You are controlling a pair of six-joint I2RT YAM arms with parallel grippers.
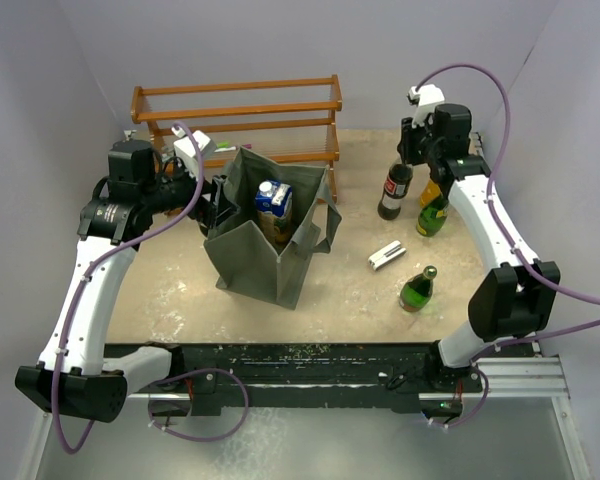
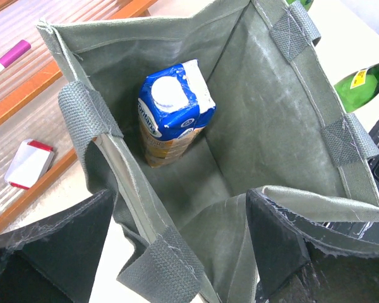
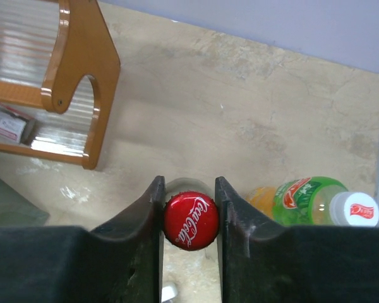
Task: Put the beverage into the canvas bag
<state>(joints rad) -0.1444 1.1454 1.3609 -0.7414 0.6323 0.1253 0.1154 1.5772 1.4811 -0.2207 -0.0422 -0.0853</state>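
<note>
The grey-green canvas bag [image 1: 242, 262] stands open left of centre, with a blue-topped drink carton [image 1: 273, 200] upright inside. From the left wrist the carton [image 2: 170, 113] rests on the floor of the bag [image 2: 271, 126]. My left gripper [image 1: 215, 200] is open at the bag's left rim, and its fingers [image 2: 180, 208] straddle the near wall and a strap end. A dark cola bottle [image 1: 394, 190] stands upright at the back right. My right gripper [image 1: 408, 158] is shut on its top, both fingers pressed against the red cap [image 3: 190, 221].
A green-labelled orange soda bottle [image 1: 433, 213] stands just right of the cola, close to my right finger [image 3: 303, 201]. A green glass bottle [image 1: 417, 289] and a small white object [image 1: 385, 255] lie nearer. A wooden rack [image 1: 240, 110] runs along the back.
</note>
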